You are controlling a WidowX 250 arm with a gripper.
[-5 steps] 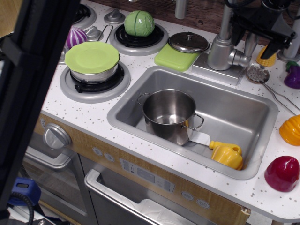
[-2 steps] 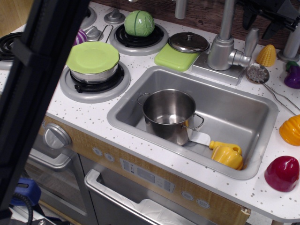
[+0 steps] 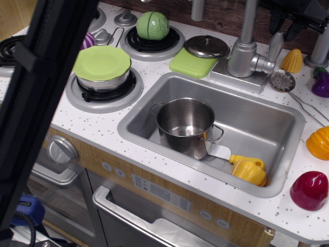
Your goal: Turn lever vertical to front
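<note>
The chrome tap stands behind the sink. Its lever, a slim silver-grey paddle, stands nearly upright on a short stub at the right of the tap body. My black gripper hangs at the top right edge of the view, just above the lever's top end. Its two fingers are apart and hold nothing. I cannot tell whether a finger touches the lever's tip. The upper part of the gripper is cut off by the frame.
The sink holds a steel pot and a yellow pepper. A corn cob, strainer and purple eggplant lie right of the tap. A lid on a green mat sits left. A dark bar blocks the left.
The gripper was down around the lever one second ago. It has risen to the top right and now sits just above the lever's tip. The lever stays upright.
</note>
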